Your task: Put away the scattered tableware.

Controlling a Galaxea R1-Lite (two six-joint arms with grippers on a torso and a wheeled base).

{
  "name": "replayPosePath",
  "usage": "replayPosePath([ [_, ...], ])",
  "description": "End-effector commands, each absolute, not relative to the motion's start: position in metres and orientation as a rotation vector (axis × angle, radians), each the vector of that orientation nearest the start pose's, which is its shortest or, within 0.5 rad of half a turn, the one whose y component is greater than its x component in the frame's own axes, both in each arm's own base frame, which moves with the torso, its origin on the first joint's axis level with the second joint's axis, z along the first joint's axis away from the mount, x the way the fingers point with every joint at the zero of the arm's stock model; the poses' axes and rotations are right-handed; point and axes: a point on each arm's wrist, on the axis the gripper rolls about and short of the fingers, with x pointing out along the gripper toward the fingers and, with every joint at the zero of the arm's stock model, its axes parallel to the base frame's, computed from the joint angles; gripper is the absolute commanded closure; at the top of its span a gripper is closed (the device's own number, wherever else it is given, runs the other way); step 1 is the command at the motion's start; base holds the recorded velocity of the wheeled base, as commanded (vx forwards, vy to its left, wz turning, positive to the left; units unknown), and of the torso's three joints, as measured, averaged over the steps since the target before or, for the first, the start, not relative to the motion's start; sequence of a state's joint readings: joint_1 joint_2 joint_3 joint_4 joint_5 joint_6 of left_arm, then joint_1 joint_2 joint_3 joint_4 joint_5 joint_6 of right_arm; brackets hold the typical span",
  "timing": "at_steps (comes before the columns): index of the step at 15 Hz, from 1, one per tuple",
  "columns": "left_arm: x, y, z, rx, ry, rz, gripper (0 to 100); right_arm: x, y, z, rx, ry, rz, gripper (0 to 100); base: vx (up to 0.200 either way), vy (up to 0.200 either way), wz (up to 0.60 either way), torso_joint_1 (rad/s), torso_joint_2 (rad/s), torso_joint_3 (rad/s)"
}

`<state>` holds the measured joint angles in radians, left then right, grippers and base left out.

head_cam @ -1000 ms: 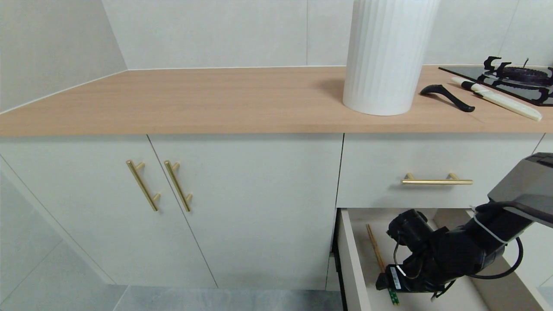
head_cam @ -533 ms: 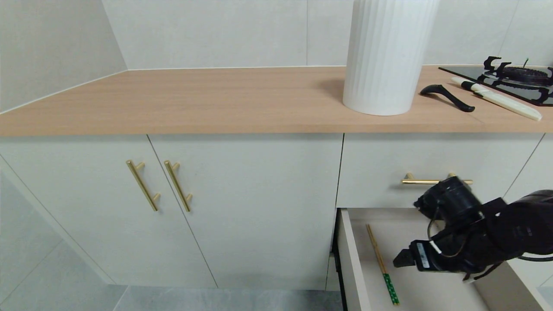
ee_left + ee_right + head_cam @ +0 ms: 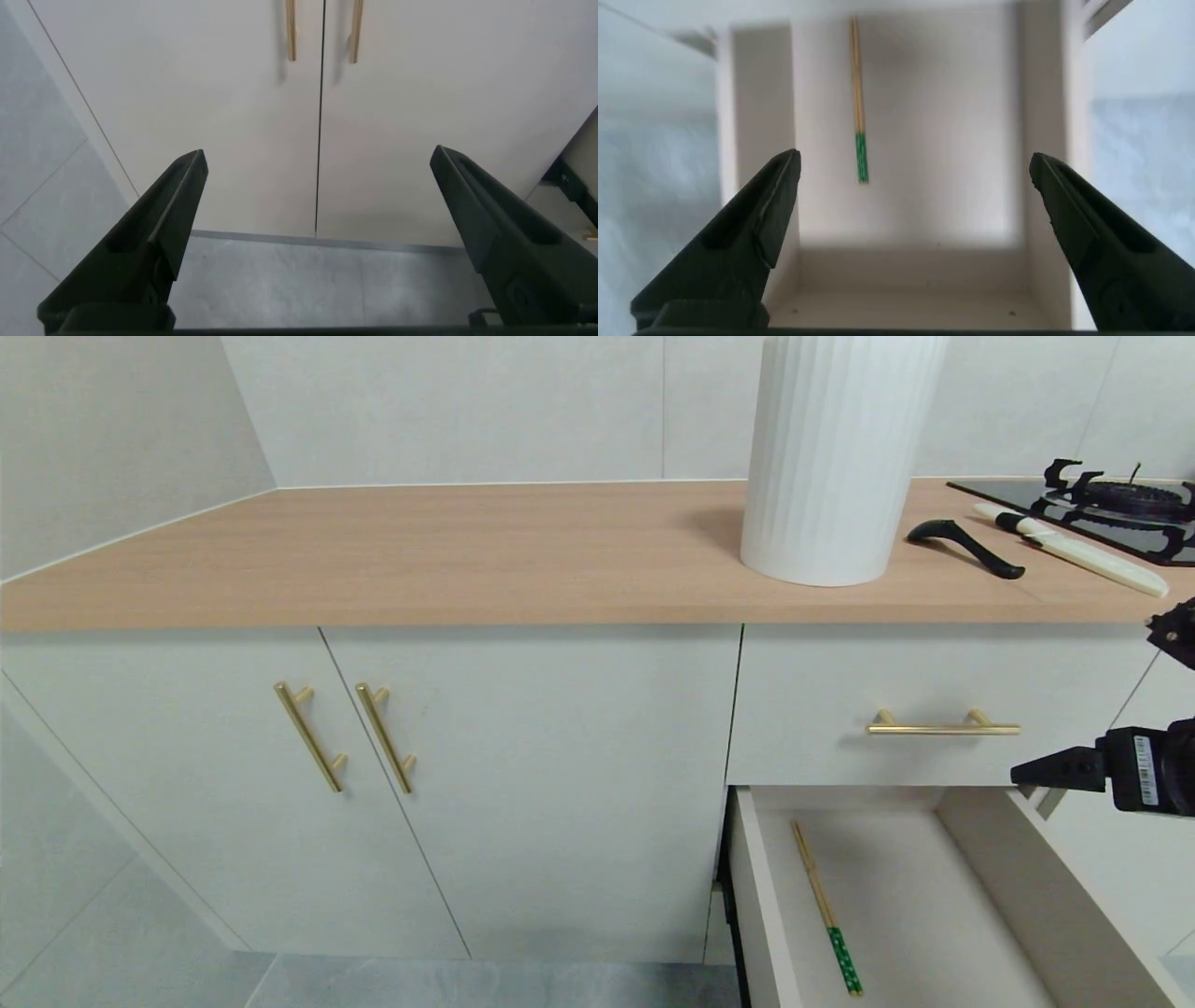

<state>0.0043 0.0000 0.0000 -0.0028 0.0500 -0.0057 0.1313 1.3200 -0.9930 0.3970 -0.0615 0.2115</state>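
Wood counter (image 3: 467, 551) is seen running across the upper half of the frame, below a pale tiled wall. At lower left, two closed doors (image 3: 523, 784) with gold handles (image 3: 308, 735) are faced by the left gripper (image 3: 318, 163). Its jaws are spread wide with nothing between them, and it is judged to be kept clear of the work. Right of centre a tall white canister (image 3: 831, 457) is stood on the counter. To its right a black utensil (image 3: 966, 543) and a white knife (image 3: 1074, 549) are left lying beside the stove (image 3: 1111, 509); these are judged not yet put away. At lower right the drawer (image 3: 761, 896) is pulled open to receive items. Chopsticks (image 3: 826, 910) are laid lengthwise along its left side, green ends toward the front. At the right edge the right gripper (image 3: 915, 161) is held above the drawer, jaws wide apart and empty.
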Motion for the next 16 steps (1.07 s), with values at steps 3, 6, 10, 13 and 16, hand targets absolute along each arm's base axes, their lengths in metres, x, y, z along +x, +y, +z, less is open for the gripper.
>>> replayPosePath([
  [3,-0.0228,0.0010,0.0758,-0.006,-0.003,0.055,0,0.1769,0.0206,0.2472,0.114,0.667,-0.004,0,0.000,0.000,0.00,0.000,0.00,0.000],
  [6,-0.0228,0.0010,0.0758,-0.006,-0.003,0.055,0,0.1732,0.0202,0.2496,0.110,0.652,0.000,0,0.000,0.000,0.00,0.058,-0.21,-0.203],
  [10,-0.0228,0.0010,0.0758,-0.006,-0.003,0.055,0,0.1724,0.0201,0.2497,0.109,0.650,0.000,0,0.000,0.000,0.00,0.113,-0.43,-0.315],
  [13,-0.0228,0.0010,0.0758,-0.006,-0.003,0.055,0,0.1728,0.0201,0.2494,0.109,0.652,0.000,0,0.000,0.000,0.00,0.154,-0.49,-0.304],
  [16,-0.0228,0.0010,0.0758,-0.006,-0.003,0.055,0,0.1728,0.0201,0.2494,0.109,0.652,0.000,0,0.000,0.000,0.00,0.173,-0.47,-0.294],
])
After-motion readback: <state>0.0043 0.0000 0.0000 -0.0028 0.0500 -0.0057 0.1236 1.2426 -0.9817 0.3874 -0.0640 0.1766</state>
